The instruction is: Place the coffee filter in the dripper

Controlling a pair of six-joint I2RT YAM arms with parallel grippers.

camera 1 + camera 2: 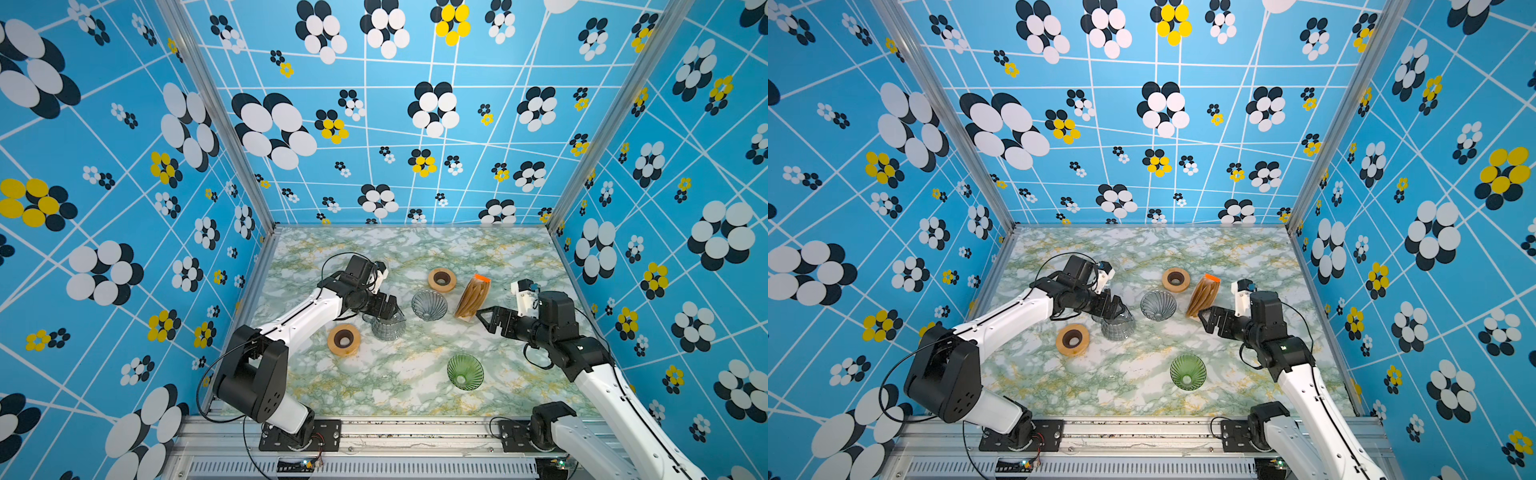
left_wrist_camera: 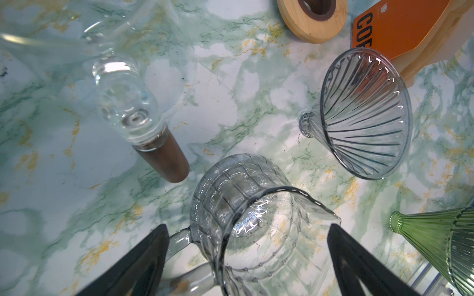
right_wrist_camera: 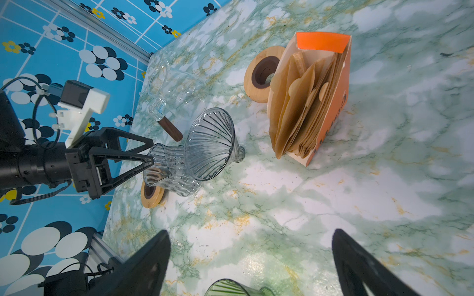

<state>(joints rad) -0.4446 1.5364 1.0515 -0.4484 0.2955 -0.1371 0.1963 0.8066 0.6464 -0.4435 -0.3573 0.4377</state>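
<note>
1. The left gripper (image 2: pixel 247 228) is hanging released, its jaws straddling the grey server (image 2: pixel 243 205). The right gripper (image 3: pixel 250 232) is gaping too, empty, near the filter box (image 3: pixel 331 107).
2. The paper filters (image 3: pixel 295 115) are standing packed inside that box.
3. Pinching there is risking several sheets lifting together, or the box toppling onto the grey dripper (image 3: pixel 210 143) beside it.
4. Counting: two drippers, grey and green dripper (image 1: pixel 465 371); two wooden rings (image 1: pixel 441 279); two servers, grey and clear server (image 2: pixel 123 102); one box.

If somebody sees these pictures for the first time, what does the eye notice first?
The loud blue flowered walls dominate. On the marble table, the orange box of brown paper filters stands right of centre, and a green glass dripper lies nearer the front.
</note>
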